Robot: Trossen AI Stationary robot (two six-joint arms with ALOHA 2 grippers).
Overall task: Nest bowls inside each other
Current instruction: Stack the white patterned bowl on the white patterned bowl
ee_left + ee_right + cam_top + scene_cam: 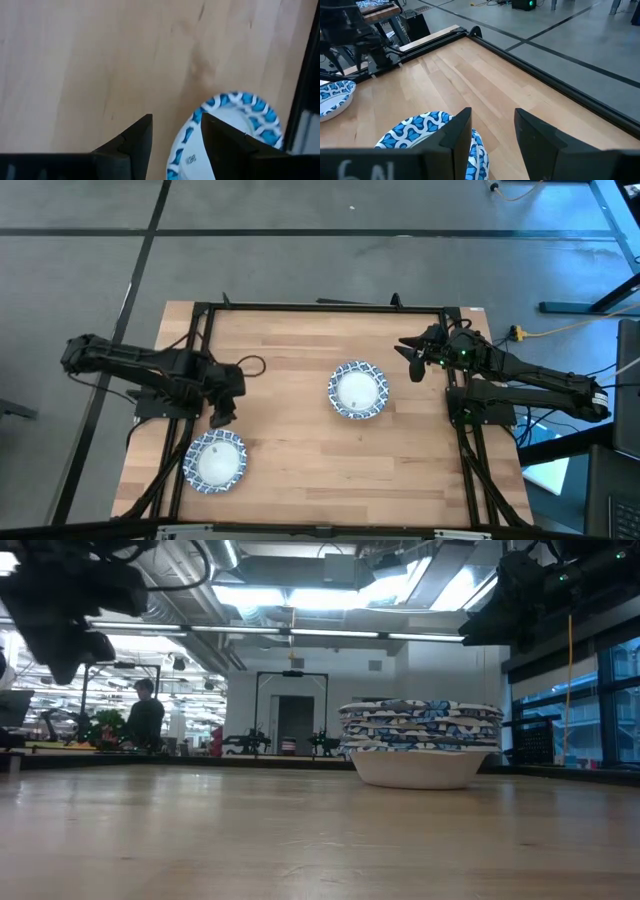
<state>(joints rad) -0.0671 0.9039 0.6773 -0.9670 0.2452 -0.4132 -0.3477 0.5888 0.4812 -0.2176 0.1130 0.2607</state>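
While the stack of bowls (357,390) waits mid-counter | lone bowl (214,461) sits just below left tool (221,418), fingers apart | right tool (411,356) apart, farther off.

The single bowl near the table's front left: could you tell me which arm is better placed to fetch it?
Left. The left gripper hangs open just above the single bowl; the right gripper waits beside the stack.

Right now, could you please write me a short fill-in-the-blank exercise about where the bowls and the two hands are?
1. The stack of bowls sits nearer the ____ hand.
2. The single bowl lies just below the ____ hand in the high view.
3. Both hands hold ____.
4. The wooden table carries ____ separate groups of bowls.

Missing words: right; left; nothing; two
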